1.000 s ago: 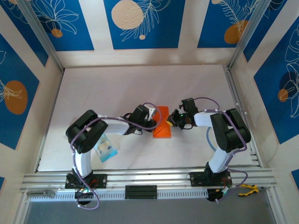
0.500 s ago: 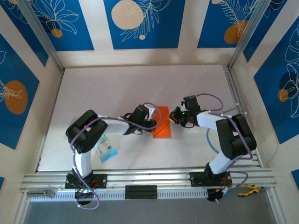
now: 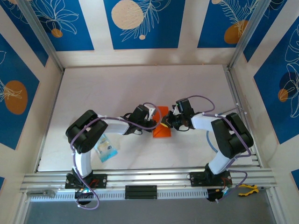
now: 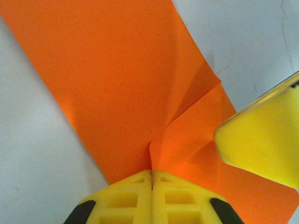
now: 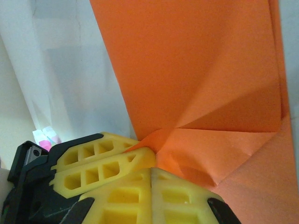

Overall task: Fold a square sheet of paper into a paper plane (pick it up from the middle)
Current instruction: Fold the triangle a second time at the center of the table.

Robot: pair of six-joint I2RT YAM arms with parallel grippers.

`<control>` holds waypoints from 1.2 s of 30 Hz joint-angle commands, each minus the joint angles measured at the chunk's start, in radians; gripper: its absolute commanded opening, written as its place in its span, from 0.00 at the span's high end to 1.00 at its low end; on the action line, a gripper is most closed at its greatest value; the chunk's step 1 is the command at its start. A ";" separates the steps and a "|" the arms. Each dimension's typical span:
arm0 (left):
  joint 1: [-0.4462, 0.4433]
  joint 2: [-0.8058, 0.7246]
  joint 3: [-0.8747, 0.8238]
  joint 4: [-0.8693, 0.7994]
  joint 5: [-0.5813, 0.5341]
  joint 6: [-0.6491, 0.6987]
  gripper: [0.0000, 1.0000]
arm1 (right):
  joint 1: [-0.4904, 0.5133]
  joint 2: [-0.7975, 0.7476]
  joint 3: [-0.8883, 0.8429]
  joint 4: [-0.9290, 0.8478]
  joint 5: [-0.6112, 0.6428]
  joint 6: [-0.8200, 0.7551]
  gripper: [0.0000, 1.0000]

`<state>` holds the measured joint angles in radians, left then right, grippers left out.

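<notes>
Your worktop (image 3: 117,88) is a pale, matt white board, with fine hairline marks showing in the left wrist view. It is boxed in by cream walls carrying blue panels (image 3: 142,23) with white leaf drawings and orange and cream discs. An aluminium rail (image 3: 149,178) runs along the near edge.

The orange sheet of paper (image 3: 162,131), partly folded with creases showing, lies flat near the middle of the worktop, between the two arms. A blue and clear packet (image 3: 106,148) lies by the left arm's base.

The left gripper (image 4: 152,175) has its jaws clenched at the paper's left edge, and the right gripper (image 5: 153,170) has its jaws clenched over the paper's middle. The left one nips a fold.

Since a second ago the right gripper has come leftward onto the paper. The left arm, paper and packet have stayed put.
</notes>
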<state>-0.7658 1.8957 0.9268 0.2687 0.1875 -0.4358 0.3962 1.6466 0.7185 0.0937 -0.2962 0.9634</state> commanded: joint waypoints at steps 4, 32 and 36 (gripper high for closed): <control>0.019 0.014 0.002 -0.074 0.004 0.022 0.98 | -0.030 0.042 -0.041 0.047 -0.037 0.025 0.98; 0.019 0.002 0.005 -0.083 0.004 0.022 0.98 | -0.002 0.100 0.001 -0.001 0.003 0.002 1.00; 0.020 -0.024 0.010 -0.094 0.002 0.016 0.94 | -0.012 0.115 -0.034 0.008 0.018 -0.001 1.00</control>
<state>-0.7628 1.8935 0.9287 0.2565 0.1909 -0.4358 0.3901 1.7340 0.7113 0.1322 -0.3138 0.9703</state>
